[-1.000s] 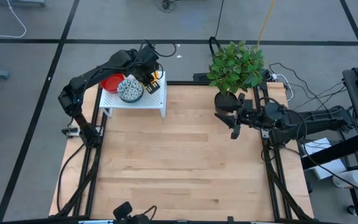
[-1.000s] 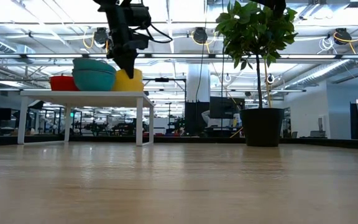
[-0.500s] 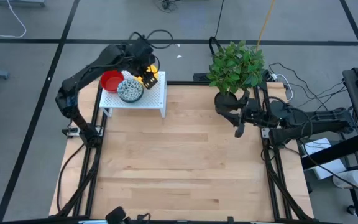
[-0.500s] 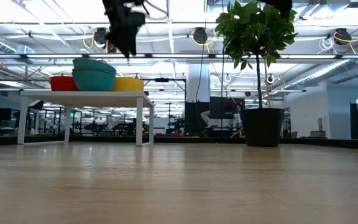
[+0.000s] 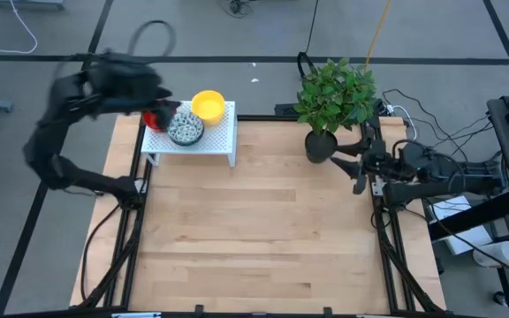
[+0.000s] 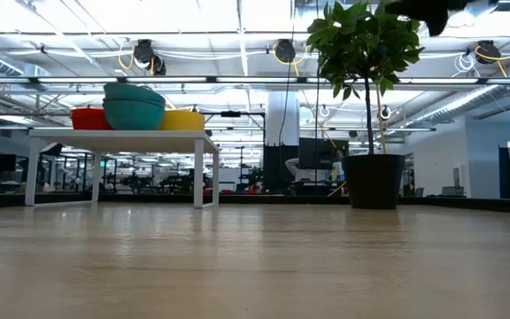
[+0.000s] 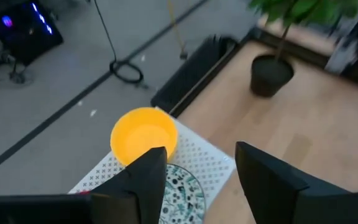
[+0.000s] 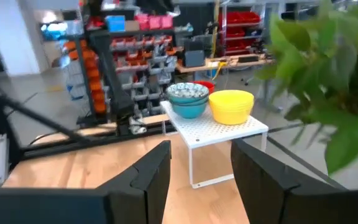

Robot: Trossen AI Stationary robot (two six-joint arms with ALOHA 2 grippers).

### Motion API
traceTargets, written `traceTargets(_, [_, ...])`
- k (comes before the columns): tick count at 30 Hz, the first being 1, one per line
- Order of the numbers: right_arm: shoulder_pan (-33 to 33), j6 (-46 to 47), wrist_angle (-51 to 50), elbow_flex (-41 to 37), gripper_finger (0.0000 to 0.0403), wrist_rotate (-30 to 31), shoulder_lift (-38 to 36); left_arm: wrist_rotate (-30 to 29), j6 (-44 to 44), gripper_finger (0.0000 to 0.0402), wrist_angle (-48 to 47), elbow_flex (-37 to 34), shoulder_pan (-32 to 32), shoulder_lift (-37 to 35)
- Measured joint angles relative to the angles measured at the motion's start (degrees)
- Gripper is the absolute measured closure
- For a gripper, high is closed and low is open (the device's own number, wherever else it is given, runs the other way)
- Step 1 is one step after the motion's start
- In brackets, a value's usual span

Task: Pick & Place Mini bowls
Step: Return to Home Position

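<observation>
The wooden tabletop [image 5: 254, 230] carries a small white perforated shelf [image 5: 224, 141] at its far left corner and a black plant pot [image 5: 320, 147] holding a leafy plant near its far right edge. Three stacks stand close together on the shelf: red bowls [image 6: 87, 118], speckled bowls [image 5: 185, 129] and yellow bowls [image 5: 208, 105], the yellow nearest the plant.

From above, the left arm [image 5: 78, 97] was a dark smear, and the left claw [image 7: 199, 155] could not be picked out of it; the smear covered much of the red bowls [image 5: 152, 117]. In the left wrist view the speckled bowls [image 7: 180, 196] were cut by the picture's edge and partly behind a finger [image 7: 142, 186], and the plant [image 7: 303, 12] was blurred. In the low view only a dark scrap of the right arm [image 6: 425, 7] showed, cut off at the top edge.
</observation>
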Motion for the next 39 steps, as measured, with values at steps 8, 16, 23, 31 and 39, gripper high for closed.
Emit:
traceTargets(8, [0.0, 4.0, 33.0, -20.4, 0.0248, 4.3, -2.7, 0.0, -5.0, 0.0215, -0.1, 0.0, -1.9, -10.6])
traceTargets(16, [0.0, 9.6, 68.9, -39.2, 0.0248, 9.3, -1.5, 0.0, -4.2, 0.0215, 1.5, 0.0, -3.0, -17.4])
traceTargets(23, [0.0, 6.5, 65.3, -39.9, 0.0248, 12.7, -1.5, 0.5, -3.7, 0.0215, -0.2, -4.8, -3.0, -20.7])
traceTargets(31, [0.0, 9.0, 53.1, -40.0, 0.0248, 14.9, -1.5, 4.6, -3.2, 0.0215, 11.4, -25.7, -3.0, -29.3])
traceTargets(39, [0.0, 17.2, 47.0, -40.0, 0.0248, 14.9, -1.5, 13.9, -5.8, 0.0215, 27.8, -50.0, -3.0, -39.7])
